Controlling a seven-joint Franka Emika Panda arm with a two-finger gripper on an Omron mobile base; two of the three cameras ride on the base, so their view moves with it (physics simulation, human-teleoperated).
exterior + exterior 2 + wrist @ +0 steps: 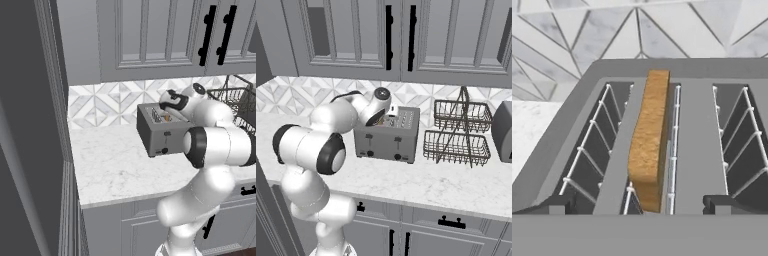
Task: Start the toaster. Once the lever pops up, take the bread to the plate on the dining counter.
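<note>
Hovering wide open over the toaster top, the end effector straddles the thin tan-brown bread slice, which stands upright in a slot of the dark grey boxy brushed-metal toaster on the white marble desk. Judging by this, lifting the bread is in hand: next, descend and pinch it squarely. The arm partly hides the toaster top in both base views.

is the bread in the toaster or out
In. The bread stands on edge in a slot of the toaster, its top edge above the slot rim.
</note>
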